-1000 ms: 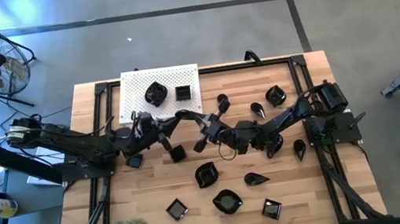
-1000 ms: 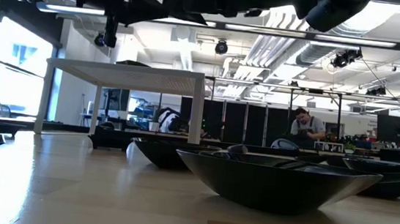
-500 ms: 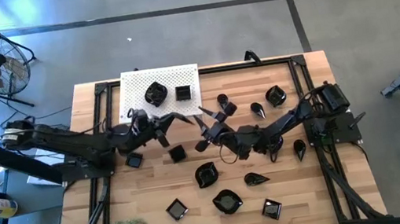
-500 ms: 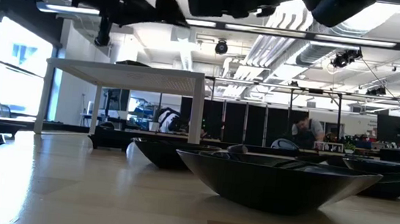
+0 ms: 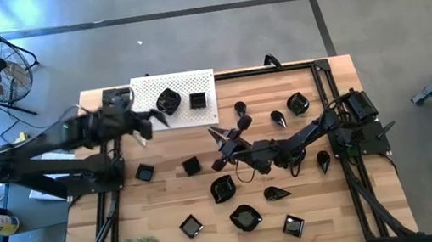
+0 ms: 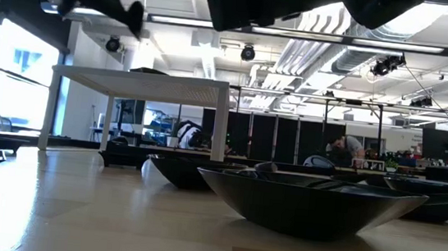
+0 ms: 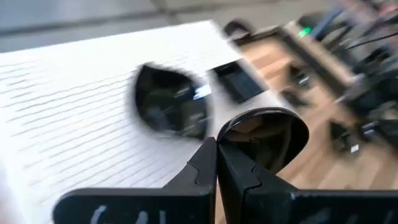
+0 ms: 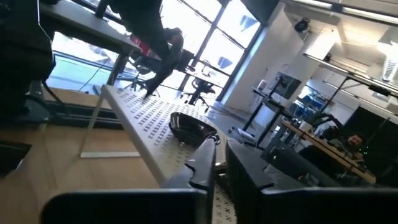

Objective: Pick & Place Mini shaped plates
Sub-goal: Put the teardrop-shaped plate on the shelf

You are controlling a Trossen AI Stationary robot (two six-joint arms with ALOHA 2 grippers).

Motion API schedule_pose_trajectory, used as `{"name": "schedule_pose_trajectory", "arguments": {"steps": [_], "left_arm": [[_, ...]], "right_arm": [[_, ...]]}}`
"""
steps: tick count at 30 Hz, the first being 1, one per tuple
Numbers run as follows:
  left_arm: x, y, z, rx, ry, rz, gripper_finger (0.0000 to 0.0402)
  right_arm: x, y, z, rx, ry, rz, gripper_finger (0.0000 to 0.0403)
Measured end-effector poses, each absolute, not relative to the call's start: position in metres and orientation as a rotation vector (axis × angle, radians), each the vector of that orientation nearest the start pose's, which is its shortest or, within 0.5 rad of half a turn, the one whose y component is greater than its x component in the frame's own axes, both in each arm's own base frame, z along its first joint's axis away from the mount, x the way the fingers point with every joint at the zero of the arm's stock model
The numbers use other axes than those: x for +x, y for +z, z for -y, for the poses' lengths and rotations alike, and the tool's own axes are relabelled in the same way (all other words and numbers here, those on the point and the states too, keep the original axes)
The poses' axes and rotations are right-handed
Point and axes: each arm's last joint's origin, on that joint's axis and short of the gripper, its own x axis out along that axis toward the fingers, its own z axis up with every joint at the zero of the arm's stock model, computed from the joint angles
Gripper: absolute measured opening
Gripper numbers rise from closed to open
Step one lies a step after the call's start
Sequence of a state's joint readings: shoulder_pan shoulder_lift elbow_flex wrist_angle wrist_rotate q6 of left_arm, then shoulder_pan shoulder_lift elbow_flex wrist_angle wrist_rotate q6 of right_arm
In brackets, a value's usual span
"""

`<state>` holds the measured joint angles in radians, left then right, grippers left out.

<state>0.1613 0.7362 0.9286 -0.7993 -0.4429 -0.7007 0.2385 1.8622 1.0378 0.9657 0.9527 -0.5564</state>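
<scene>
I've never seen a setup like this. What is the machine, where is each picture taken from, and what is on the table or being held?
This is a robot with two dark arms, each ending in a two-finger gripper, working at a wooden table. One picture looks straight down from above. One sits at table-top height and looks across into the room. The other two come from cameras on the arms' wrists, looking past their own fingers.

Small glossy black plates lie scattered over the table. Two more sit on a white perforated board at the far edge.

The left gripper is over the board, shut on the rim of a round plate. The right gripper is raised over the middle of the table and holds nothing that I can see.
</scene>
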Motion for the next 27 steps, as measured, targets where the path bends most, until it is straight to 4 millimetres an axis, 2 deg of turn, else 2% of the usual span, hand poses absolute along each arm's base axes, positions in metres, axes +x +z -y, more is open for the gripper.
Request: {"name": "schedule_pose_trajectory", "arguments": {"steps": [3, 7, 13, 18, 22, 27], "left_arm": [[0.115, 0.349, -0.042, -0.626, 0.827, -0.486, 0.0000], [0.114, 0.355, -0.058, -0.696, 0.885, -0.642, 0.0000], [0.124, 0.346, -0.096, -0.781, 0.878, -0.799, 0.0000], [0.118, 0.339, -0.133, -0.823, 0.904, -0.948, 0.0000], [0.114, 0.338, -0.160, -0.828, 0.900, -0.991, 0.0000], [0.121, 0.330, -0.181, -0.881, 0.827, -1.025, 0.0000]], "right_arm": [[0.385, 0.228, -0.070, -0.465, -0.690, -0.088, 0.0004], [0.387, 0.226, -0.070, -0.452, -0.641, -0.082, 0.0010], [0.387, 0.225, -0.071, -0.458, -0.589, -0.074, 0.0002], [0.388, 0.224, -0.072, -0.467, -0.574, -0.084, 0.0001], [0.388, 0.223, -0.072, -0.472, -0.572, -0.091, 0.0002], [0.388, 0.222, -0.072, -0.477, -0.567, -0.098, 0.0002]]}}
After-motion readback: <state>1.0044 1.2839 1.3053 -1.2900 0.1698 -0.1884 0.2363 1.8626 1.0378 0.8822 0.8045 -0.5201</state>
